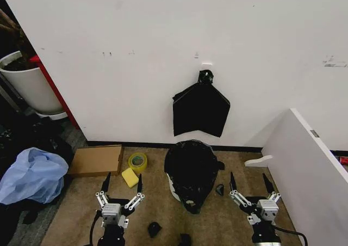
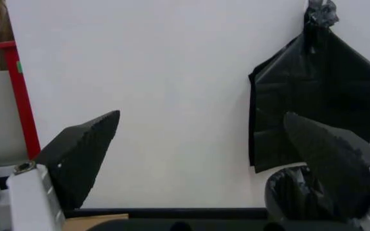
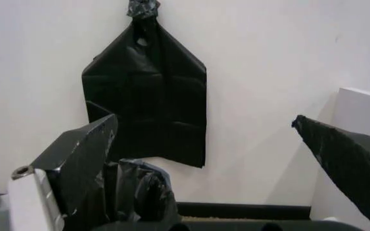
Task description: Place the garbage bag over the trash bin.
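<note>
The glossy black garbage bag [image 1: 190, 172] is draped over the trash bin [image 1: 173, 189], which stands on the brown floor [image 1: 70, 219] near the wall's dark baseboard, with only a sliver of cream-white side showing low on the bin's left. The left gripper [image 1: 123, 183] hovers with fingers spread, released, to the bin's left near a yellow sponge [image 1: 130, 177] and a roll of yellow tape [image 1: 137, 161]. The right gripper [image 1: 251, 182] hangs equally splayed and empty on the bin's right, beside a white panel [image 1: 304, 170]; a folded matte black bundle [image 1: 200, 111] hangs on the wall [image 1: 163, 50] above the bin.
</note>
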Tool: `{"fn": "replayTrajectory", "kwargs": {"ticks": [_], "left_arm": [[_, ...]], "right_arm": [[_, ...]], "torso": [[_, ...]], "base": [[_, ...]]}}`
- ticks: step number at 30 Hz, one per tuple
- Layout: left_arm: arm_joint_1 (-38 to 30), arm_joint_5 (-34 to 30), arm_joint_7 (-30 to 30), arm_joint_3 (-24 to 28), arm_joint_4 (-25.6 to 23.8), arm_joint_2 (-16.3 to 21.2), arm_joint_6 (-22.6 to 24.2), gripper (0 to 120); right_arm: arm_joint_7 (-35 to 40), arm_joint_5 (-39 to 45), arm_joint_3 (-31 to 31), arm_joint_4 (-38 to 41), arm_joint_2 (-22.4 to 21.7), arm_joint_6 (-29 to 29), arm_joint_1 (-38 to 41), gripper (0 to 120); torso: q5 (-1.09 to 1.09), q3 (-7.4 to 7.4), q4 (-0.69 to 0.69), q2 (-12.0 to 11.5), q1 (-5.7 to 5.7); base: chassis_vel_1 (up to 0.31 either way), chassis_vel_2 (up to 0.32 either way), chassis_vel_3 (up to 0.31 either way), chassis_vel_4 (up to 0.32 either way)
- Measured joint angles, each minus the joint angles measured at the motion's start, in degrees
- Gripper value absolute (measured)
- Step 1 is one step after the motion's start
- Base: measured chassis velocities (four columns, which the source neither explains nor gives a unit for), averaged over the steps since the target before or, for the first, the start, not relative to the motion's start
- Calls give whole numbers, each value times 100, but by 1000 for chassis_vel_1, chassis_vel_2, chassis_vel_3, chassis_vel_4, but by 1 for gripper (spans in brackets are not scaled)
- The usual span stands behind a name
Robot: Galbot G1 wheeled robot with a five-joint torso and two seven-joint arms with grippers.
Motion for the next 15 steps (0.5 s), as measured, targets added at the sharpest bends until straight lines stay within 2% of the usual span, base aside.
{"fn": "replayTrajectory", "kwargs": {"ticks": [15], "left_arm": [[-44,-66,-15,-14,-10,21,22,100]], "right_arm": [[6,4,-6,0,30,-80,16,100]], "torso": [[0,0,0,0,0]], "base": [[0,0,0,0]]}}
